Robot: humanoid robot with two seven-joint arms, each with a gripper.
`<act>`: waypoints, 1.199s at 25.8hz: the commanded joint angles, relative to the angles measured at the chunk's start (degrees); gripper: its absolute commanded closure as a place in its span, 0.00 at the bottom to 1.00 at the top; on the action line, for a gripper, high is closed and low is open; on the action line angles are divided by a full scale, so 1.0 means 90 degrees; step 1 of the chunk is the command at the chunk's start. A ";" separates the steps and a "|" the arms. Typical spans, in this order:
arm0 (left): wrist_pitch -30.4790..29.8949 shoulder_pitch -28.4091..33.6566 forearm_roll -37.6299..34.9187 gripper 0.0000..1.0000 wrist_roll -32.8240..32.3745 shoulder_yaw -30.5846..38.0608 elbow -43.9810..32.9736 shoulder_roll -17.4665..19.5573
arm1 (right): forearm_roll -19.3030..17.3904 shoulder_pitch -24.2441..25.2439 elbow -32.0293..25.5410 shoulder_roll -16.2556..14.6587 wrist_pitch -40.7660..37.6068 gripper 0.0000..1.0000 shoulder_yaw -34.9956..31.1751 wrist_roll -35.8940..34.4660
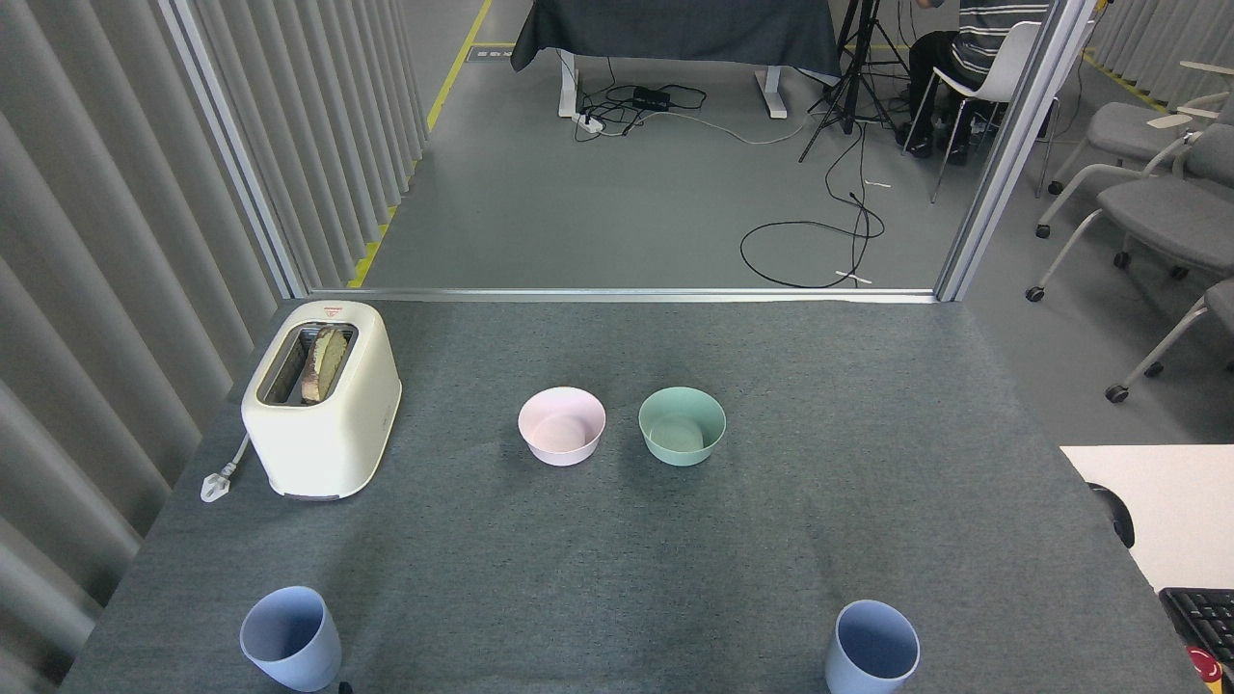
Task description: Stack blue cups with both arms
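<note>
Cream toaster (pixel 323 400) holding bread (pixel 321 364), pink bowl (pixel 562 426) just beside green bowl (pixel 682 426), grey table (pixel 771 540)

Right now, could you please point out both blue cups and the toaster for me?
Left blue cup (pixel 290 639): head view, on its inner wall just below the rim.
Right blue cup (pixel 872 646): head view, on its inside.
Toaster (pixel 333 429): head view, on its cream side panel.

Bare table (pixel 617 569) lies open between the blue cups (pixel 290 638); bowls (pixel 562 426) stand farther back.
</note>
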 commanded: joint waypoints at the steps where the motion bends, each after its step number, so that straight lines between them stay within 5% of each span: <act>1: 0.0004 -0.0139 0.0023 0.00 -0.0012 -0.0001 0.0143 -0.0002 | 0.0000 -0.0004 0.0013 0.0000 0.0006 0.00 0.0007 0.0003; 21: 0.0004 -0.1135 0.0111 0.00 -0.0100 0.0009 0.1100 0.0047 | 0.0019 -0.0004 0.0023 0.0020 0.0016 0.00 0.0016 0.0003; 26: -0.0006 -0.1154 0.0101 0.33 -0.0091 -0.0001 0.1110 0.0086 | 0.0019 -0.0004 0.0023 0.0020 0.0026 0.00 0.0036 -0.0007; 31: -0.0094 -0.0998 0.0072 0.48 -0.0061 -0.0040 0.0690 0.0047 | 0.0019 -0.0004 0.0023 0.0020 0.0026 0.00 0.0036 -0.0007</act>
